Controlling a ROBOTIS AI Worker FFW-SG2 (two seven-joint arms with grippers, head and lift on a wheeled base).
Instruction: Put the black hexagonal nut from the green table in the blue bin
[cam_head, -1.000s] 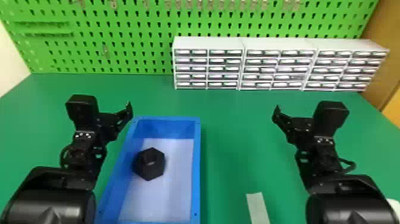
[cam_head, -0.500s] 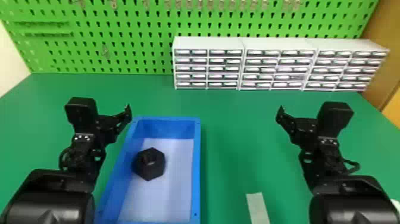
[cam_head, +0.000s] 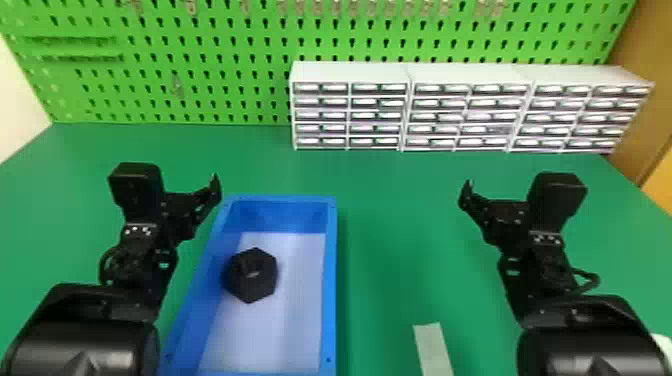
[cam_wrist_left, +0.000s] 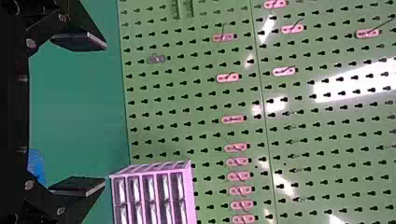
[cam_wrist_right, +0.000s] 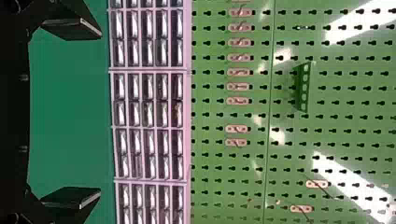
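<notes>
Black hexagonal nut inside blue bin

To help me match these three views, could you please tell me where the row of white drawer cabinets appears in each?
Head view: the row of white drawer cabinets stands along the green table's far side, centre to right.
Left wrist view: sideways, partly cut off, beyond one tip of the left end effector.
Right wrist view: sideways, beyond the right end effector.
Shared landmark: green perforated pegboard behind it.
</notes>
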